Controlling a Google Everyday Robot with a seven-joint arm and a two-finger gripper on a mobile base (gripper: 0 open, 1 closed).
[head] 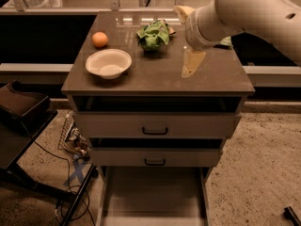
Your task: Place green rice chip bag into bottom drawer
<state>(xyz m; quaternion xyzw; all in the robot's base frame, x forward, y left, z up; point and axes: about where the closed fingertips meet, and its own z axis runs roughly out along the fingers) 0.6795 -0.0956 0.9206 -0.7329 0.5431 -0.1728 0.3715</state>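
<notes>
The green rice chip bag point(154, 34) sits crumpled at the back middle of the cabinet top point(155, 76). My white arm reaches in from the upper right. My gripper point(183, 11) shows as two pale, wide-open fingers past the wrist, just right of the bag, one farther back and one nearer the front, above the top. The bottom drawer point(153, 194) is pulled out below the two handled drawers, and its pale flat floor shows with nothing on it.
A white bowl point(109, 63) and an orange point(99, 39) sit on the left of the top. A paler green bag point(226, 42) peeks out behind the arm at the right. A dark seat point(21, 107) and cables point(70, 140) stand at the left.
</notes>
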